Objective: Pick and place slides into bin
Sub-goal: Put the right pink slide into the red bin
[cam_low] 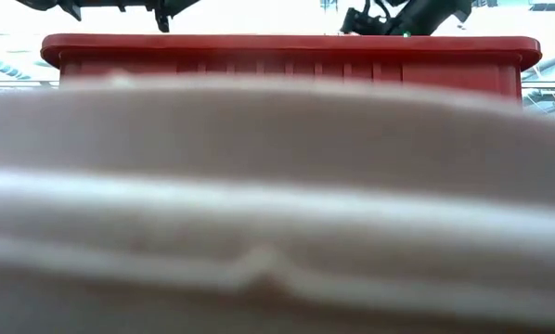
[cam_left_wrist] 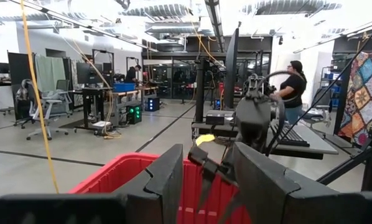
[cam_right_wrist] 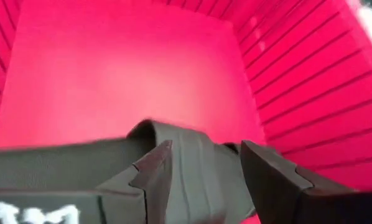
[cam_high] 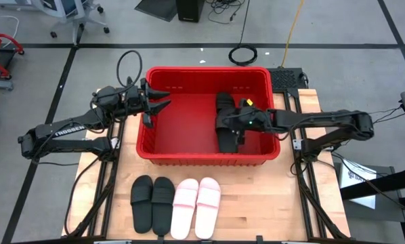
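On the wooden table point(cam_high: 257, 217), a black pair point(cam_high: 152, 201) and a pink pair point(cam_high: 196, 207) of slides are being left lying side by side in front of the red bin point(cam_high: 163, 150). Inside the bin, one black slide is being covered by the right claw point(cam_high: 231, 127), its fingers parted around the slide's strap point(cam_right_wrist: 192, 168). The left claw point(cam_high: 163, 99) is being held open over the bin's left rim, gripping nothing.

a robotics lab or workshop is indicated: a polished concrete floor point(cam_left_wrist: 80, 140), exposed ceiling ducting point(cam_left_wrist: 167, 28), office chairs point(cam_left_wrist: 40, 109), equipment-laden workbenches point(cam_left_wrist: 120, 93) and trailing floor cables point(cam_high: 243, 53) are seen, and a person point(cam_left_wrist: 293, 90) is observed standing at a desk.
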Robot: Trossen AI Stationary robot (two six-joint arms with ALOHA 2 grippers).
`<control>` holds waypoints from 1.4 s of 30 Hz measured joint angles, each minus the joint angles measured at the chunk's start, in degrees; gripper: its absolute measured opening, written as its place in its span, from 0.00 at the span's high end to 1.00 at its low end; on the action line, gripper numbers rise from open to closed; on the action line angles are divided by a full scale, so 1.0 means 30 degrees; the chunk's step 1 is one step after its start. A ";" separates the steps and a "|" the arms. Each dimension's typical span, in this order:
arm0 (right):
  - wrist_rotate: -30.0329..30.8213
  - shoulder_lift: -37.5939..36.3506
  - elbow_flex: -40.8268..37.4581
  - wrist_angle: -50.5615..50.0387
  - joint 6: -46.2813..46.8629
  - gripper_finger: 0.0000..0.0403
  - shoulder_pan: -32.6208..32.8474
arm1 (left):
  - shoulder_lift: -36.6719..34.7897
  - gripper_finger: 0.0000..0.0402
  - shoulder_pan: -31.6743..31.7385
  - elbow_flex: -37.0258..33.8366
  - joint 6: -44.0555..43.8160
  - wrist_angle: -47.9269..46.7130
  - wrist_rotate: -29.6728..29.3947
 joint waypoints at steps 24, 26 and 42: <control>-0.1013 -0.1321 0.0025 0.1943 -0.0423 0.58 0.0278 | 0.0007 0.63 -0.0025 0.0000 0.0235 -0.0050 0.0135; -0.1020 -0.1321 0.0025 0.2063 -0.0417 0.58 0.0500 | 0.0007 0.63 -0.0051 0.0000 0.0061 0.0182 0.0739; -0.1001 -0.1483 0.0025 0.5520 -0.0570 0.58 0.3125 | 0.0007 0.63 -0.3476 0.0000 -0.0073 0.2309 0.3045</control>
